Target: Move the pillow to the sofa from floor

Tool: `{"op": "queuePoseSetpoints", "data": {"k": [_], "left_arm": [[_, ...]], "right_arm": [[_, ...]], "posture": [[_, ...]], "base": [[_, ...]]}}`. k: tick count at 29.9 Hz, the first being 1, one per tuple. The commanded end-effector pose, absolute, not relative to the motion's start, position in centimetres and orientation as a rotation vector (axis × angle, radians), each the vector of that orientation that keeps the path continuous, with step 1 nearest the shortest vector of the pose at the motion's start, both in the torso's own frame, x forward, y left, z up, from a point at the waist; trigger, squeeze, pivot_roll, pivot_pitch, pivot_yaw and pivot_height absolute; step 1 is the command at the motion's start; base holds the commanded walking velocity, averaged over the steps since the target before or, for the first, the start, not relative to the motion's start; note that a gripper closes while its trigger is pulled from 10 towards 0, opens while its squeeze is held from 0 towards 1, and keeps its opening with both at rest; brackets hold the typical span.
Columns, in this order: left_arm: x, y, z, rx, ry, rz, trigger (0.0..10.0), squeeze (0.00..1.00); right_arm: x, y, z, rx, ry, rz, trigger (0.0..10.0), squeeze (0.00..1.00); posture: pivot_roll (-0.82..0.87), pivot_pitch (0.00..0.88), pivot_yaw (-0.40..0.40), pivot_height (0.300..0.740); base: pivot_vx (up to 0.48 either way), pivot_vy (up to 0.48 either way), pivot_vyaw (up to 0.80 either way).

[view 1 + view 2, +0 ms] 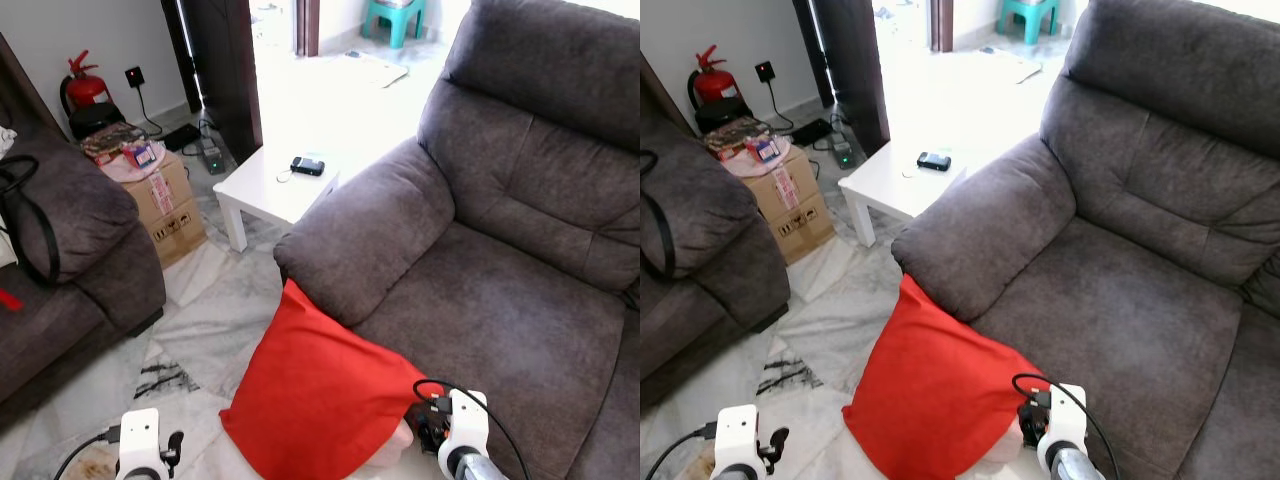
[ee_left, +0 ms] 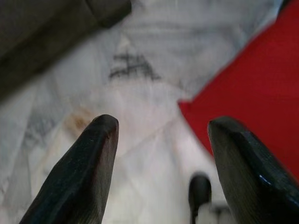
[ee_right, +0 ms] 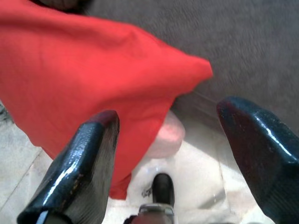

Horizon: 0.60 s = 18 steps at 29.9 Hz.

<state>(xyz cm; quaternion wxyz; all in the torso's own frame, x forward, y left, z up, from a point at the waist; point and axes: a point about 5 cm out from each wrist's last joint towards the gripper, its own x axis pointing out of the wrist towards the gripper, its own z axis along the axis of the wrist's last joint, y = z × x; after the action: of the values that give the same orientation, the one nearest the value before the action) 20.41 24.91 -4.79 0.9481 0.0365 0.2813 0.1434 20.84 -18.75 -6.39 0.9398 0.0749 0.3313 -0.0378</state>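
A red pillow (image 1: 315,395) stands on the marble floor, leaning against the front of the grey sofa (image 1: 500,300) below its armrest. My right gripper (image 3: 182,154) is open just in front of the pillow's right corner (image 3: 93,79), nothing between its fingers. The right wrist (image 1: 462,425) shows at the bottom edge beside the pillow. My left gripper (image 2: 161,154) is open above the bare floor, left of the pillow's lower corner (image 2: 252,98). The left wrist (image 1: 140,445) is low at the bottom left.
A second dark sofa (image 1: 70,260) with a black bag strap stands at the left. Behind it are a cardboard box (image 1: 165,205), a red fire extinguisher (image 1: 85,90) and a white low table (image 1: 275,185) with a small black device. Marble floor (image 1: 200,320) lies between the sofas.
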Motion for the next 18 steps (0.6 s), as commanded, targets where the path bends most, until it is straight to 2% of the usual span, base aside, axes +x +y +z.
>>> {"op": "queuePoseSetpoints", "data": {"k": [1, 2, 5, 6, 7, 10, 13, 18], "left_arm": [[26.5, 26.7, 1.1, 0.159, 0.293, 0.3, 10.0, 0.0], [28.4, 26.9, 3.5, 0.17, 0.189, 0.297, 10.0, 0.0], [29.1, 26.8, 4.7, 0.201, 0.124, 0.276, 10.0, 0.0], [29.5, 26.7, 5.4, 0.215, 0.082, 0.265, 10.0, 0.0], [30.1, 26.4, 6.5, 0.232, 0.02, 0.241, 10.0, 0.0], [30.8, 25.6, 7.8, 0.271, -0.053, 0.19, 10.0, 0.0], [31.2, 24.3, 8.8, 0.304, -0.121, 0.131, 10.0, 0.0], [31.1, 23.5, 8.9, 0.312, -0.142, 0.111, 10.0, 0.0]], "right_arm": [[20.7, -18.7, -6.4, 0.165, 0.652, -0.095, 10.0, 0.0], [20.8, -18.6, -6.3, 0.169, 0.632, -0.101, 10.0, 0.0], [20.8, -18.5, -6.1, 0.178, 0.611, -0.107, 10.0, 0.0], [23.2, -19.0, -4.4, 0.184, 0.506, -0.101, 10.0, 0.0], [27.0, -19.7, -0.9, 0.177, 0.334, -0.088, 10.0, 0.0], [28.7, -19.8, 0.9, 0.172, 0.241, -0.078, 10.0, 0.0], [29.1, -19.9, 1.9, 0.144, 0.166, -0.07, 10.0, 0.0], [29.1, -19.7, 2.3, 0.122, 0.126, -0.059, 10.0, 0.0]], "posture": [[0.1, 0.061, -0.018, 0.74], [0.12, 0.045, -0.019, 0.74], [0.12, 0.035, -0.016, 0.74], [0.13, 0.024, -0.013, 0.74], [0.13, 0.01, -0.008, 0.74], [0.13, 0.0, 0.0, 0.74], [0.15, 0.0, 0.0, 0.74], [0.15, 0.0, -0.006, 0.74]], "base": [[0.0, 0.0, 0.0], [0.0, 0.0, 0.0], [0.0, 0.0, 0.0], [0.0, 0.0, 0.0], [0.0, 0.0, 0.0], [0.0, 0.0, 0.0], [0.0, 0.0, 0.0], [0.0, 0.0, 0.0]]}}
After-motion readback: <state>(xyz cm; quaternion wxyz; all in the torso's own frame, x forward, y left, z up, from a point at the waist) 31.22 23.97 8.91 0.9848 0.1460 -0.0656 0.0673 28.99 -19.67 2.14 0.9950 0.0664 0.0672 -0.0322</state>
